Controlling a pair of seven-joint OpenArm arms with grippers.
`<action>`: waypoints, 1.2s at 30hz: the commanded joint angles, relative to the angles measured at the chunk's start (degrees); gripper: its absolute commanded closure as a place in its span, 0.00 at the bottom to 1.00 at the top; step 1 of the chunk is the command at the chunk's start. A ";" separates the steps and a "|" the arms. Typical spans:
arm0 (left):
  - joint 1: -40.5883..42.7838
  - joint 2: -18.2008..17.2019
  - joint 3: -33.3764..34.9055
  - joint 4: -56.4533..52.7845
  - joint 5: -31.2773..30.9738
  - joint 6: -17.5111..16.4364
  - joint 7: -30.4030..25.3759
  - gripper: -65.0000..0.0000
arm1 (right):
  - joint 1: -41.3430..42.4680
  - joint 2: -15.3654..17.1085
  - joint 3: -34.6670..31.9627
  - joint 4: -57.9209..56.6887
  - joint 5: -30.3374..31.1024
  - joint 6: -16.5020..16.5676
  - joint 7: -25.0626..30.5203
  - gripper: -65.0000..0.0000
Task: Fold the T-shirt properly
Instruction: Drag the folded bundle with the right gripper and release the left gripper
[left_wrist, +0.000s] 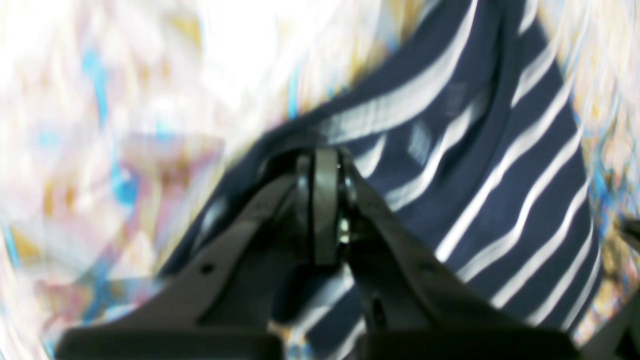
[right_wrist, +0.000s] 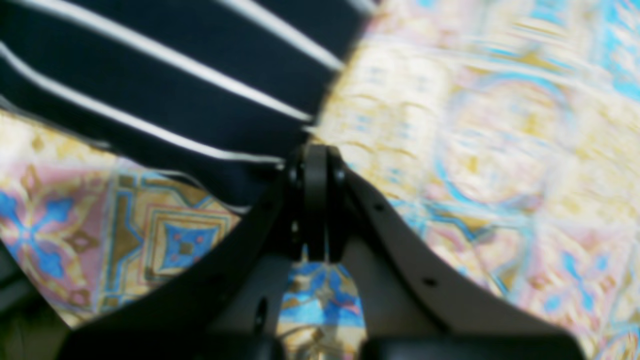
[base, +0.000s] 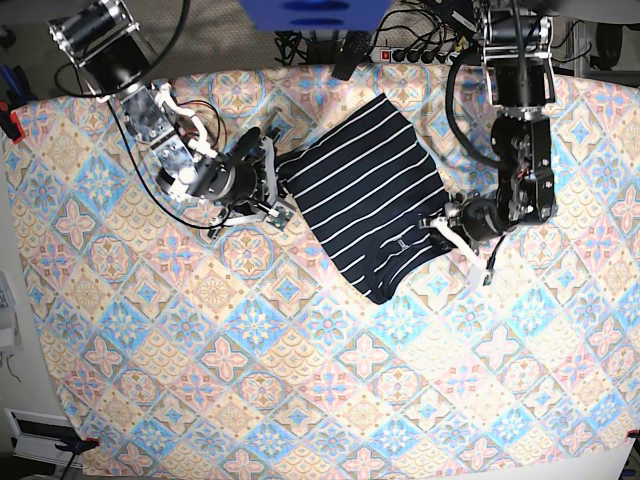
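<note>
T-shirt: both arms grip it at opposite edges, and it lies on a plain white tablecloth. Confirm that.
Wrong on the cloth. The base view shows the T-shirt on a pastel patterned tablecloth; the left gripper and right gripper do grip opposite edges.

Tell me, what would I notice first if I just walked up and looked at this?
The dark striped T-shirt jumps out first, lying partly folded near the top middle of the colourful patterned tablecloth. Next come the two robot arms at either edge of it: the right gripper pinching one edge and the left gripper pinching the opposite edge, both shut on the cloth.
</note>
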 joint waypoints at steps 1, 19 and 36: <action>-2.25 0.55 -0.14 0.05 0.50 -0.20 -0.81 1.00 | -0.83 0.35 2.44 3.29 0.38 -0.07 0.87 1.00; 11.91 4.60 -16.05 25.63 6.65 -0.20 -7.76 1.00 | -0.12 -10.03 -13.03 9.44 0.47 0.11 1.22 1.00; 23.78 15.59 -46.21 37.06 6.56 -0.20 -7.67 1.00 | 14.30 -24.88 -27.45 -19.92 0.38 0.11 6.23 1.00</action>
